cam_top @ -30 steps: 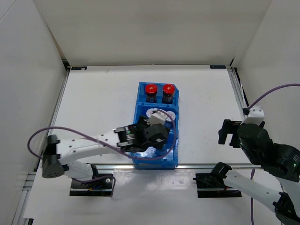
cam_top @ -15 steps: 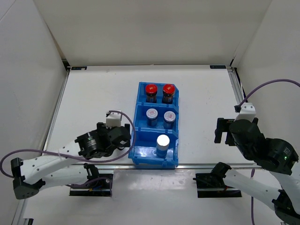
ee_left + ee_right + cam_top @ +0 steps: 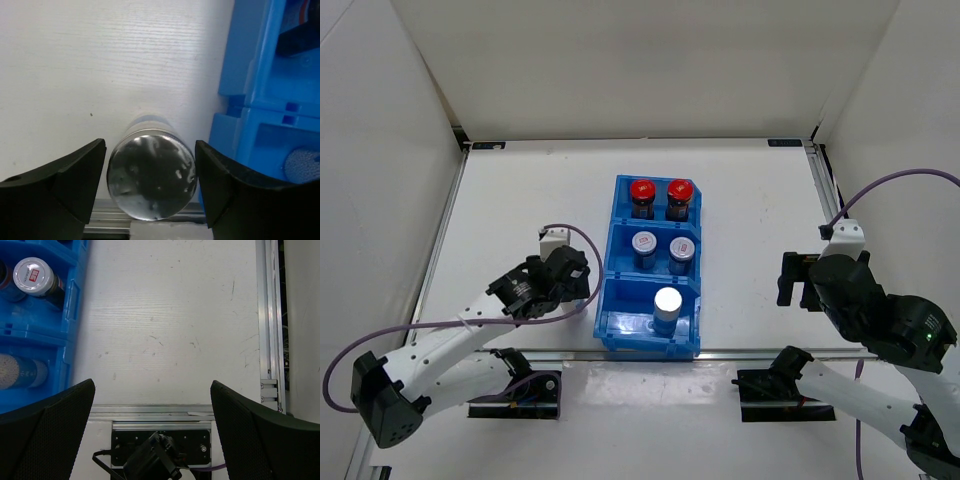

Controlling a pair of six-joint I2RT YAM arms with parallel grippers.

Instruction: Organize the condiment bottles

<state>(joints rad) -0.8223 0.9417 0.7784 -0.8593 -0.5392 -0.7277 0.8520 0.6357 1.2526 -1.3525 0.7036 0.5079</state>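
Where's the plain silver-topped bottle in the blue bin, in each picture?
Top external: plain silver-topped bottle in the nearest compartment of the blue bin.
Left wrist: the bottle at the right edge, cut off.
Right wrist: the bottle at the left edge, below the middle.
Shared landmark: the blue bin.

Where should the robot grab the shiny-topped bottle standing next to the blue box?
Grab the silver-topped bottle by its round sides under the top, coming down from above. It stands upright, so both sides are reachable, and the left gripper has one finger on each side. The blue bin is close beside it, so one finger must fit in that gap.
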